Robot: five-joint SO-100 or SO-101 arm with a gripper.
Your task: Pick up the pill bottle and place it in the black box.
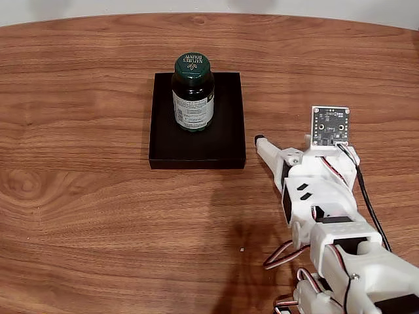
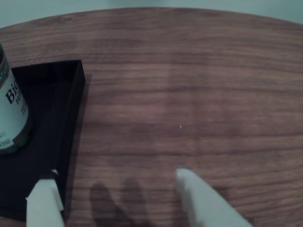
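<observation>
White printed-plastic arm, blocky segments with black servo bodies; red, white and black cables loop beside it; a small dark circuit board sits atop; pale tapered fingers.

Wood-grain table (curved far edge) against a pale wall.

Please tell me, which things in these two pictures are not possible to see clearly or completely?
- Pill bottle: in the wrist view the left edge cuts off its cap and most of its label.
- Label print on the pill bottle: too small to read in the fixed view.
- Black box: the bottle hides part of its floor.
- Gripper: blurred fingers, their bases cut off by the bottom edge.
</observation>
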